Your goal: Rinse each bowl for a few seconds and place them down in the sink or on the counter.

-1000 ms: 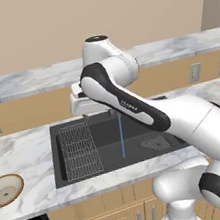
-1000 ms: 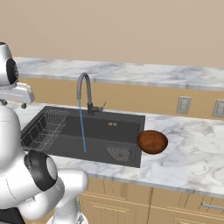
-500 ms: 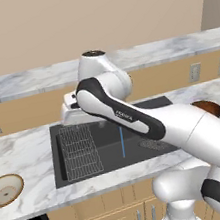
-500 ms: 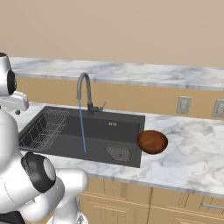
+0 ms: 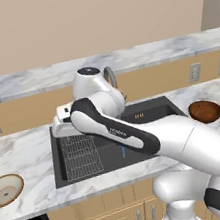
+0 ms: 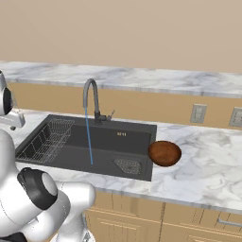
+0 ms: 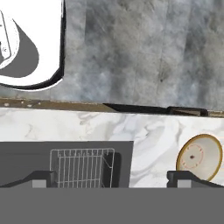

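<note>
Jaws spread wide, empty, arm bent left above the wire rack (image 5: 81, 155), tan bowl (image 7: 199, 157) beyond

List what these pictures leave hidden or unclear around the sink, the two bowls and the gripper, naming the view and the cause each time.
- Left base view: the arm covers much of the sink and most of the tap.
- Left base view: the tan bowl is cut by the left edge.
- Hand view: the grey bottom band hides the bases of the gripper fingers.
- Right base view: the reddish-brown bowl shows its outer side; its inside is only partly seen.
</note>
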Robot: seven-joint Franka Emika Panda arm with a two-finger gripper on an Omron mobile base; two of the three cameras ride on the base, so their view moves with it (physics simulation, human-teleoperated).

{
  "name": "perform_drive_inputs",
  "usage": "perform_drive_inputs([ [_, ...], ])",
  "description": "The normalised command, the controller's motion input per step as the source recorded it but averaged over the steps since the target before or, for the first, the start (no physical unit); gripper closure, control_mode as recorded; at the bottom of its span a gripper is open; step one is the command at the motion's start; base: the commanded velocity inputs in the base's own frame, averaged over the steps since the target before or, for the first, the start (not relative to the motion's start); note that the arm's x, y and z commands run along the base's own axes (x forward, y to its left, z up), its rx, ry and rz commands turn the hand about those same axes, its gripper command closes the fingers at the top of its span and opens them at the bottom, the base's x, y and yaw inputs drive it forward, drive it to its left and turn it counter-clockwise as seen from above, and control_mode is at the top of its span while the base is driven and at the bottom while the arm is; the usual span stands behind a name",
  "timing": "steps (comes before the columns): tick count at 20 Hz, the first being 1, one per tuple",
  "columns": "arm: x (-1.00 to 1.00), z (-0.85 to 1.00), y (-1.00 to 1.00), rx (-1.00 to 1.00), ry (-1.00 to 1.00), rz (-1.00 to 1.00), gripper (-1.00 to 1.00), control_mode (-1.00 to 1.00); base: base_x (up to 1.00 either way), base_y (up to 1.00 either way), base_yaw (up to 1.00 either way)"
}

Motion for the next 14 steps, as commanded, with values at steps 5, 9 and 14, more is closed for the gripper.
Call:
perform_drive_inputs([
  [5, 0.0, -0.18, 0.29, 0.01, -0.04, 0.0, -1.0, -1.0, 0.0, 0.0, 0.0],
  [9, 0.0, -0.14, 0.27, 0.02, -0.04, 0.0, -1.0, -1.0, 0.0, 0.0, 0.0],
  [14, 0.02, -0.13, 0.22, 0.03, -0.04, 0.0, -1.0, -1.0, 0.0, 0.0, 0.0],
])
